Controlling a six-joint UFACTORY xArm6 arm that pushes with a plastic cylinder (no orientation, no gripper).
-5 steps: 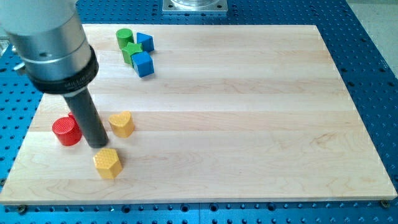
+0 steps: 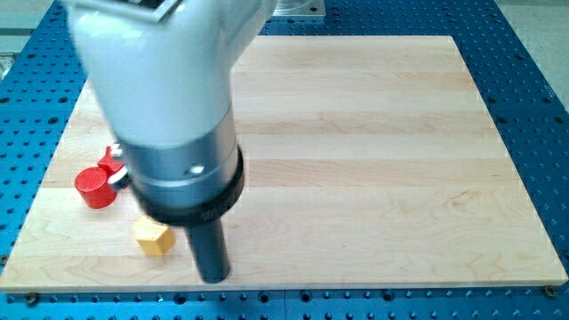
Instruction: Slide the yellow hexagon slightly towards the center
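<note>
The yellow hexagon (image 2: 153, 237) lies near the board's bottom left, partly covered by the arm's grey body. My tip (image 2: 213, 277) stands just to the hexagon's right and a little lower, close to the board's bottom edge, with a small gap between them. The arm's body hides the other yellow block and the green and blue blocks at the view's top left.
A red cylinder (image 2: 94, 188) stands left of the arm, with another red block (image 2: 113, 163) peeking out behind it. The wooden board (image 2: 373, 160) lies on a blue perforated table (image 2: 533, 53). The board's bottom edge is right below my tip.
My tip has moved from above-left of the yellow hexagon down and to the right, now on its right side. The arm's body now covers much of the board's left. The hexagon has barely moved.
</note>
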